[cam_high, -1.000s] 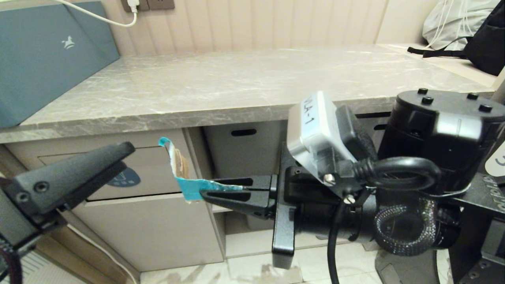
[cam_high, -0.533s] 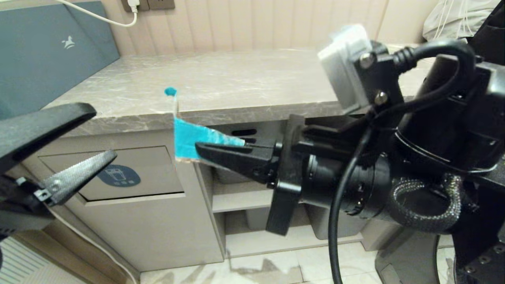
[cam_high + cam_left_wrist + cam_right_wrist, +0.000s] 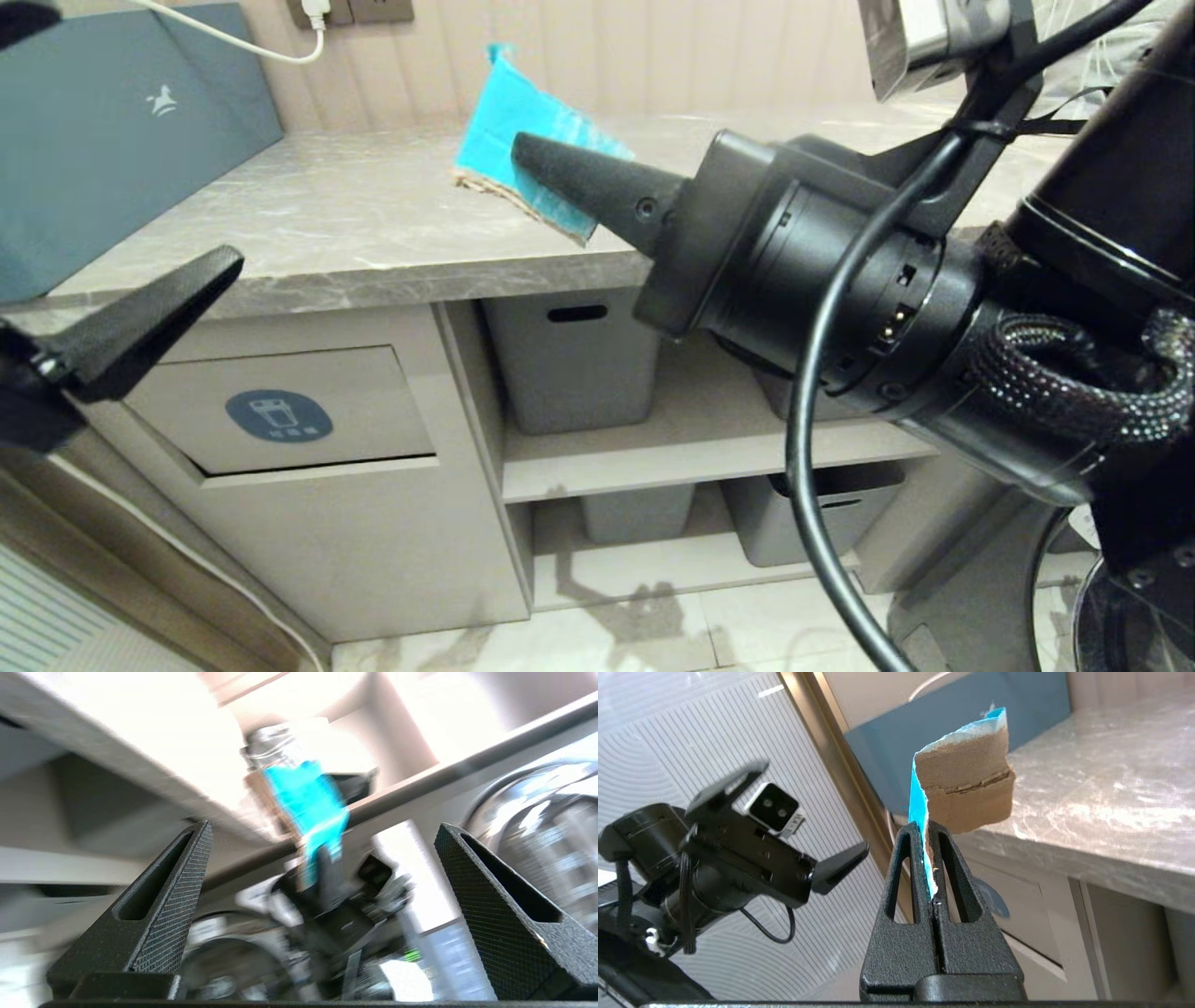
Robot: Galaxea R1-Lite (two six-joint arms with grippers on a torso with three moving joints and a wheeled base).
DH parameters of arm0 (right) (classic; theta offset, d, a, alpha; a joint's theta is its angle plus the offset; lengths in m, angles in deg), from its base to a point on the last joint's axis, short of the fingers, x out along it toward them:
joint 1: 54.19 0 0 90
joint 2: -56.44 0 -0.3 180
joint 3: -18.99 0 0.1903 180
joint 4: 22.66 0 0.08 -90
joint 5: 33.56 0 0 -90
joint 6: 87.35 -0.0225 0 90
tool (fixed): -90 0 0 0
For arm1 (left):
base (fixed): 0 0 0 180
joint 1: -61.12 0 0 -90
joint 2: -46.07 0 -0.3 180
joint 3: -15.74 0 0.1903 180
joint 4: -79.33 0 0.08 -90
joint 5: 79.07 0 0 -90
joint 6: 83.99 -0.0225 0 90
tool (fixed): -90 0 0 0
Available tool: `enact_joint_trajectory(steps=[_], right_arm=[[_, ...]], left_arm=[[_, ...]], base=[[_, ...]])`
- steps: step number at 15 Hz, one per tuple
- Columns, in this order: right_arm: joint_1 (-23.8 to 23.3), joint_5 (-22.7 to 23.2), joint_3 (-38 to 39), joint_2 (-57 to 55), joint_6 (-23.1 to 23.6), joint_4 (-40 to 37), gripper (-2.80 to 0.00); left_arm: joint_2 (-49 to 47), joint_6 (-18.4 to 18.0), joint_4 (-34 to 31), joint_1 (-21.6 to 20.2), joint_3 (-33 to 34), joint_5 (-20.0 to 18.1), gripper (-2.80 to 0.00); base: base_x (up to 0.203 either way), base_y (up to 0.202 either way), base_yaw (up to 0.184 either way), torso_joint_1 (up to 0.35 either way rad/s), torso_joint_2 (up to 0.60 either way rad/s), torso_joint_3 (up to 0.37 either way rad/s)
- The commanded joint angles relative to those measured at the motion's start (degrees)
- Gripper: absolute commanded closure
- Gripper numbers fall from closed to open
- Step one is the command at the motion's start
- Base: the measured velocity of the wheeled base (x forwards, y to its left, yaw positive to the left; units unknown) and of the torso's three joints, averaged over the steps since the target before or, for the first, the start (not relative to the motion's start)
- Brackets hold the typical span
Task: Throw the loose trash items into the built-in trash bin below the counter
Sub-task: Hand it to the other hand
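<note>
My right gripper (image 3: 527,154) is shut on a cardboard scrap (image 3: 518,117) with a turquoise printed face, held in the air over the front part of the grey marble counter (image 3: 373,215). The right wrist view shows the scrap (image 3: 966,788) edge-on, brown side out, pinched between the fingertips of the right gripper (image 3: 925,828). My left gripper (image 3: 323,826) is open and empty at the far left, its lower finger (image 3: 149,313) in front of the beige cabinet. The bin's flap (image 3: 364,401) with the round blue sticker (image 3: 278,414) sits shut below the counter. The other scraps are out of view.
A large teal box (image 3: 103,131) leans at the counter's back left, with a white cable (image 3: 233,42) running above it. Grey plastic bins (image 3: 574,364) stand on open shelves right of the bin cabinet, with another (image 3: 822,523) lower down. Pale floor tiles (image 3: 607,635) lie below.
My right gripper has lifted the turquoise scrap from in front of the cabinet to above counter height. My left gripper has stayed open and risen.
</note>
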Motion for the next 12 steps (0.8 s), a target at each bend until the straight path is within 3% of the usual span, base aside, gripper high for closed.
enact_joint_trajectory(steps=[1,4,7,12], right_arm=[[0.07,0.09,-0.85,-0.17,-0.13,0.81,0.00],[1.69,0.34,-1.31,-1.08,0.03,2.15,0.00],[3.65,0.44,-3.80,-2.95,0.04,3.24,0.00],[6.75,0.53,-3.98,-4.37,0.37,4.61,0.00]], left_arm=[[-2.39,2.80,0.19,0.06,-1.99,0.02,-2.80],[-5.12,6.38,4.76,1.40,-2.10,-0.22,-2.80],[-8.72,7.03,12.28,4.28,-1.38,-0.32,-2.80],[-10.61,6.72,12.94,6.04,-0.20,-0.63,-2.80]], base=[[0.000,0.000,0.000,0.000,0.00,0.000],[0.000,0.000,0.000,0.000,0.00,0.000],[0.000,0.000,0.000,0.000,0.00,0.000],[0.000,0.000,0.000,0.000,0.00,0.000]])
